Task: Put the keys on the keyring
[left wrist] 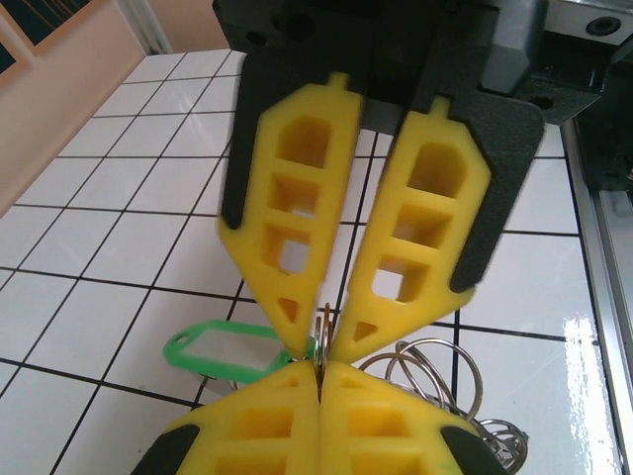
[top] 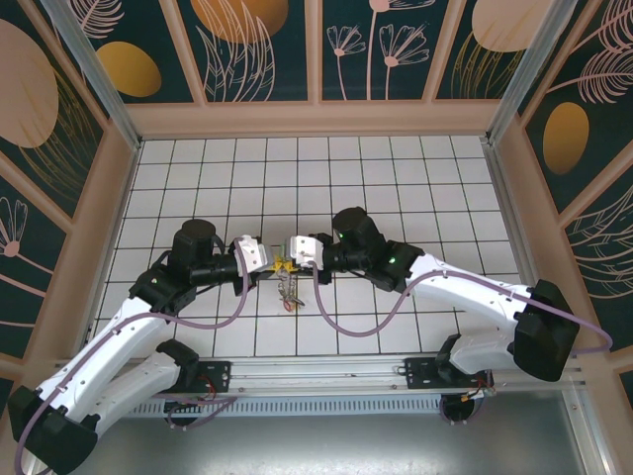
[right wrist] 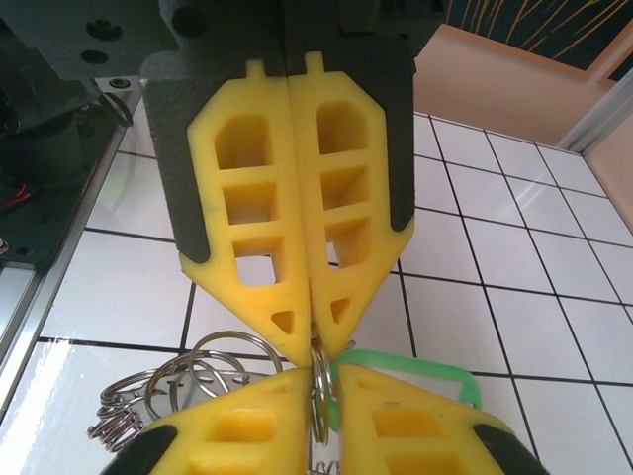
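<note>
My left gripper (top: 277,265) and right gripper (top: 291,263) meet tip to tip above the middle of the tiled floor. The left is shut, and the right is closing, on one small metal split ring (left wrist: 324,327), which stands edge-on between the yellow fingertips (right wrist: 287,336). A key's green plastic tag (left wrist: 223,351) hangs from that ring, just behind the tips. Beside it lie the keyring's larger wire loops (left wrist: 434,341), bunched together. I cannot tell whether the pinched ring is part of them. In the top view the bundle (top: 287,292) dangles below the grippers, with a red bit at its lower end.
The white tiled floor (top: 396,178) is walled on three sides by patterned panels. The metal base rail (top: 326,381) runs along the near edge. Purple cables (top: 356,322) loop from both arms close to the hanging bundle.
</note>
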